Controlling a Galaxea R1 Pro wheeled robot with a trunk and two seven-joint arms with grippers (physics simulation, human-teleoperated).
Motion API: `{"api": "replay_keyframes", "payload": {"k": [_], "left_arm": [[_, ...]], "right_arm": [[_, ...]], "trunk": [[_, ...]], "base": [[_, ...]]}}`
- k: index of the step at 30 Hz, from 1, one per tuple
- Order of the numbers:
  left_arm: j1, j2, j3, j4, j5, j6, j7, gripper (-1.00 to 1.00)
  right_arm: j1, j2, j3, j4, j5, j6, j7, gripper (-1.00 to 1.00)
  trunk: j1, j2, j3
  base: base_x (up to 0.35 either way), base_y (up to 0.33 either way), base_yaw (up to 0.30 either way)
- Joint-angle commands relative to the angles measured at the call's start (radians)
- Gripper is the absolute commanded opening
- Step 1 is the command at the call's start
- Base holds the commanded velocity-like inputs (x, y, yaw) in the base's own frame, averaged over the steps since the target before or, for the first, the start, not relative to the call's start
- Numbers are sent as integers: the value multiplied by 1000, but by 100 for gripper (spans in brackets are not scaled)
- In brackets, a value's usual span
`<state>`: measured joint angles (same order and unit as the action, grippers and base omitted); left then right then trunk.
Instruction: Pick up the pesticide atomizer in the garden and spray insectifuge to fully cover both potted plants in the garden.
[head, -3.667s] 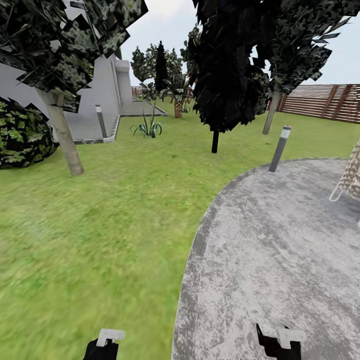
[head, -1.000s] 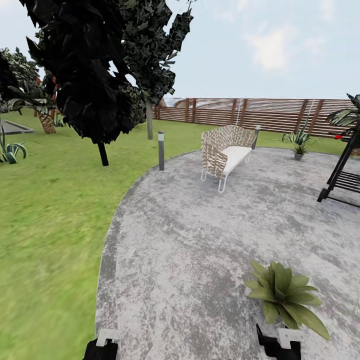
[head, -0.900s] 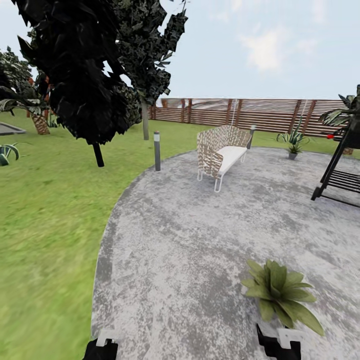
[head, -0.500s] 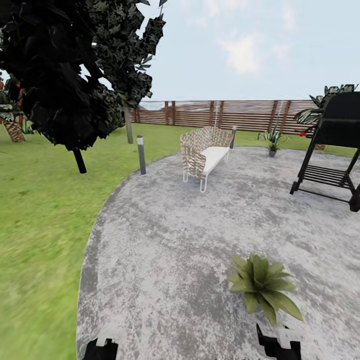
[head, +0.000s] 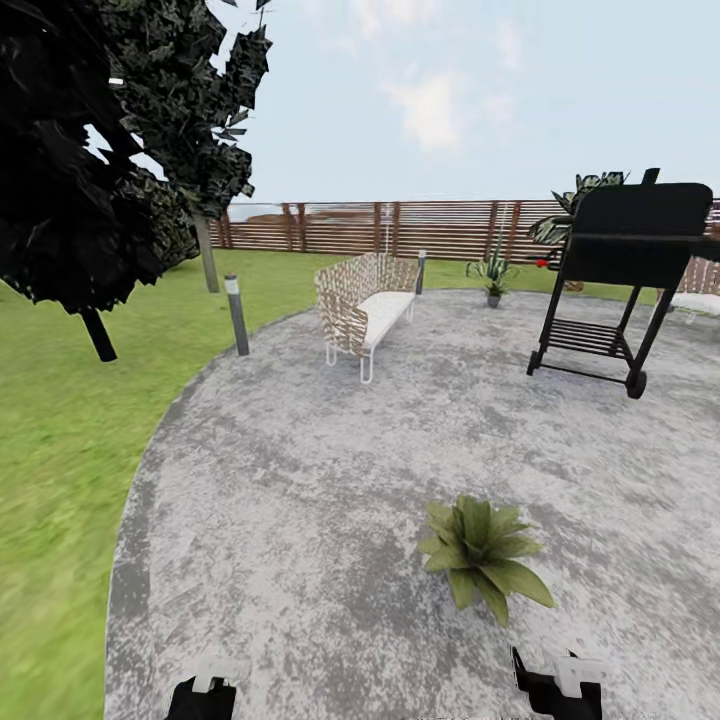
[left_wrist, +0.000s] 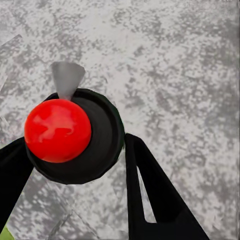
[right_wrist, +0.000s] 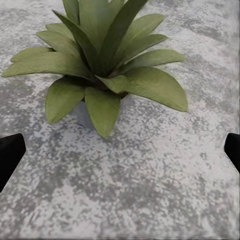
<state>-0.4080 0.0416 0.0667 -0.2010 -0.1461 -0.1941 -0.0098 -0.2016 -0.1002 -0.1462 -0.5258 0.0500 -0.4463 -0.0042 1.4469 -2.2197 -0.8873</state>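
Stone patio | left claw gripping pesticide atomizer, right claw wide open, empty | next: roll closer, spray potted plant

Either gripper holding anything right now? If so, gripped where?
Left gripper holds the pesticide atomizer by its dark body, below the red top. Right gripper is open, empty.

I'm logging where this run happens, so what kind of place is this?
A back garden, it seems: a grey stone patio ringed by grass, a slatted wooden fence, and a wicker bench beside a black grill.
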Motion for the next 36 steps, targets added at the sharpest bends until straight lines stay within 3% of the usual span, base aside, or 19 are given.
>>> {"api": "replay_keyframes", "payload": {"k": [1, 28, 36], "left_arm": [[-1, 0, 7, 0, -10, -4, -1, -100], [-1, 0, 7, 1, -10, -4, -1, -100], [0, 1, 7, 1, -10, -4, -1, -100]], "right_arm": [[-1, 0, -3, 1, 5, -3, 0, 100], [-1, 0, -3, 2, 5, -3, 0, 100], [-1, 3, -3, 1, 3, -2, 0, 100]], "trunk": [[0, 0, -1], [0, 0, -1], [0, 0, -1]], "base": [[0, 0, -300], [0, 0, -300], [0, 0, -68]]}}
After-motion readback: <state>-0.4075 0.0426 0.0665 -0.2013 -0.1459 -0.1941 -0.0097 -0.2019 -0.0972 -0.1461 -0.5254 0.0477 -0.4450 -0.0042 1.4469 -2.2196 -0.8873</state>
